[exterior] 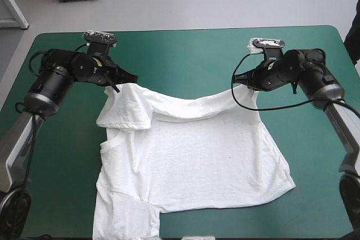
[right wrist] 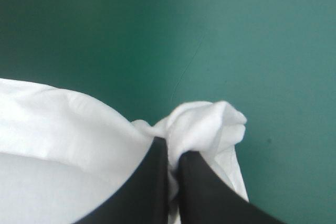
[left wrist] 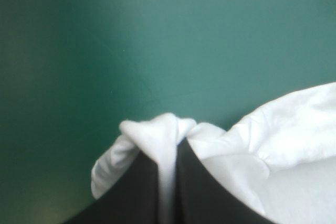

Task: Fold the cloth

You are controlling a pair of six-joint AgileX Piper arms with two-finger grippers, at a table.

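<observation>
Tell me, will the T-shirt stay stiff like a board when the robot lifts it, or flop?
Probably flop: the T-shirt sags in a curve between the left pincer and the right pincer. It looks light, since a small bunched pinch at each corner holds it up. It creases softly, so it is hardly fragile.

1. The T-shirt (left wrist: 294, 124) fold pinched in the left gripper (left wrist: 168, 148) is blurred, and how deep it reaches is hidden.
2. Beside the right gripper (right wrist: 174, 148), the cloth spreads out of the wrist view, its edge cut off.
3. In the high view, well below both grippers, the T-shirt's lowest corner runs off the picture.
4. The worktop (exterior: 185, 54) under the cloth is hidden.
</observation>
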